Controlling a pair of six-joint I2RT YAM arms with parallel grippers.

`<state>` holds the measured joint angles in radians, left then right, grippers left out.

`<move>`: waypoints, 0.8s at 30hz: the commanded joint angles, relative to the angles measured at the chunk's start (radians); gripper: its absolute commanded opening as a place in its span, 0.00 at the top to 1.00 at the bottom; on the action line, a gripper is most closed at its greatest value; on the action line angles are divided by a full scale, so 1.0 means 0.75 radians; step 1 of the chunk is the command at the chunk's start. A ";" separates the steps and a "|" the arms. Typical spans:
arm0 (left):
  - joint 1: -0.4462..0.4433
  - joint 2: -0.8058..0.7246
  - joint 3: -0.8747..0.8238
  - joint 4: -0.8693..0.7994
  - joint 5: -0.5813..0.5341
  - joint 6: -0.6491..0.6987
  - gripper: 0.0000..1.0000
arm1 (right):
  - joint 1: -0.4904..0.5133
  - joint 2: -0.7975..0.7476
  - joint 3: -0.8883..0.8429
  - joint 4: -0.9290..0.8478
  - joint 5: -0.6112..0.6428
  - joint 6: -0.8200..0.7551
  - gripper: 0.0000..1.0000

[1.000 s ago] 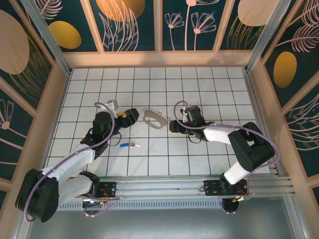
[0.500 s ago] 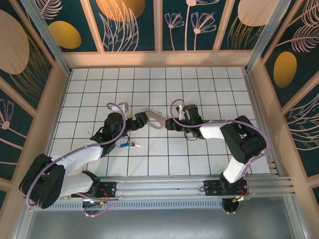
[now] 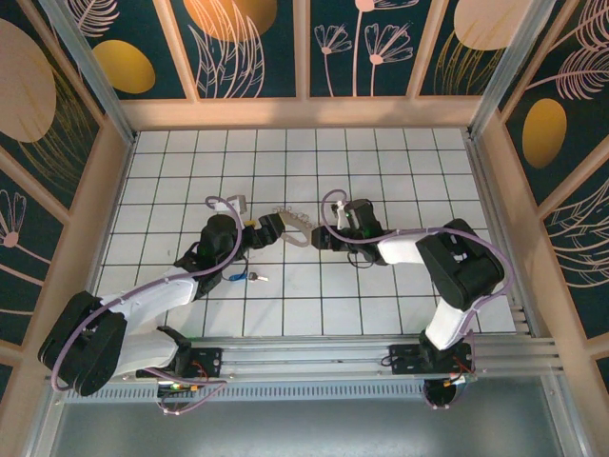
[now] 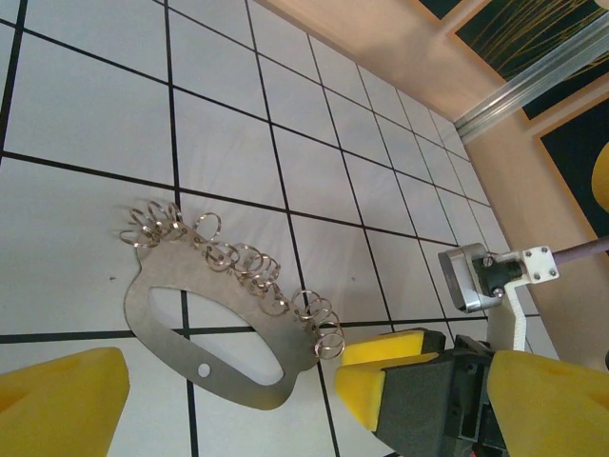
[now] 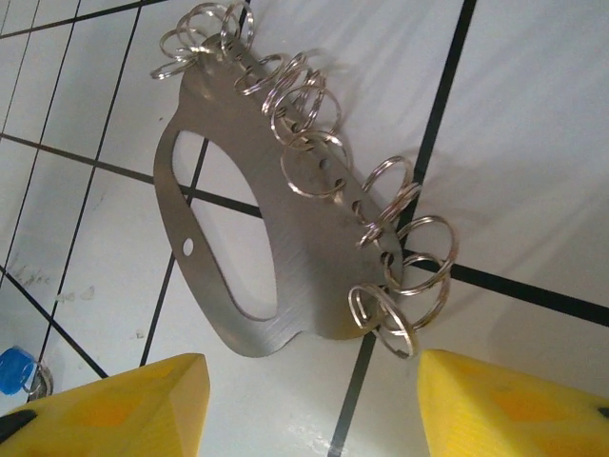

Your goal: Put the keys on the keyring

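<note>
**Overhead view.** Keyring (image 3: 293,227): flat steel plate edged with small split rings, lying mid-counter (image 3: 400,162). Left tool (image 3: 262,229) sits at its one end and right tool (image 3: 324,236) at the other. Key (image 3: 249,277), blue-headed, lies apart, nearer the arm bases, ungripped.

**Left wrist view.** Left tool (image 4: 309,367): spread wide, empty, keyring (image 4: 214,328) just ahead.

**Right wrist view.** Right tool (image 5: 309,381): part-open, holding nothing; keyring (image 5: 276,228) before it, key (image 5: 14,369) at the frame edge.

**Step, as judged.** Securing the keyring. Next move: pinch the plate firmly, then fetch the key.
</note>
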<state>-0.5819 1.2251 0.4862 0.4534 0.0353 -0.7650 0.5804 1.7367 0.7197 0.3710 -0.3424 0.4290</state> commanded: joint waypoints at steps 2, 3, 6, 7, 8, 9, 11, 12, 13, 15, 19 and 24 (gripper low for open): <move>-0.007 -0.006 0.017 0.040 -0.027 -0.008 0.03 | 0.033 0.007 0.036 0.021 -0.018 0.015 0.41; -0.007 -0.008 0.017 0.038 -0.025 -0.007 0.03 | 0.040 0.005 0.037 0.017 -0.015 0.015 0.41; -0.007 -0.008 0.011 0.044 -0.026 -0.009 0.03 | 0.052 -0.002 0.033 0.013 -0.010 0.015 0.42; -0.007 -0.009 0.010 0.047 -0.026 -0.009 0.03 | 0.053 -0.004 0.031 0.010 -0.007 0.016 0.42; -0.007 -0.008 0.010 0.047 -0.027 -0.009 0.03 | 0.055 -0.004 0.028 0.011 -0.005 0.017 0.42; -0.007 -0.009 0.010 0.047 -0.026 -0.009 0.03 | 0.057 -0.006 0.026 0.010 -0.002 0.017 0.42; -0.007 -0.008 0.007 0.051 -0.024 -0.009 0.02 | 0.056 -0.010 0.022 0.005 0.010 0.015 0.42; -0.007 -0.009 0.006 0.052 -0.025 -0.010 0.02 | 0.055 -0.012 0.024 0.003 0.017 0.015 0.42; -0.007 -0.006 0.005 0.054 -0.023 -0.010 0.02 | 0.056 -0.012 0.025 -0.001 0.024 0.013 0.42; -0.006 -0.006 0.003 0.058 -0.023 -0.012 0.02 | 0.055 -0.009 0.032 -0.013 0.042 0.006 0.42; -0.007 -0.005 0.001 0.060 -0.020 -0.012 0.02 | 0.055 0.008 0.058 -0.045 0.081 -0.019 0.42; -0.007 -0.006 0.000 0.062 -0.019 -0.010 0.01 | 0.056 0.031 0.089 -0.084 0.116 -0.057 0.44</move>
<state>-0.5819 1.2251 0.4862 0.4683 0.0319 -0.7650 0.6155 1.7382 0.7517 0.3355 -0.2874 0.4164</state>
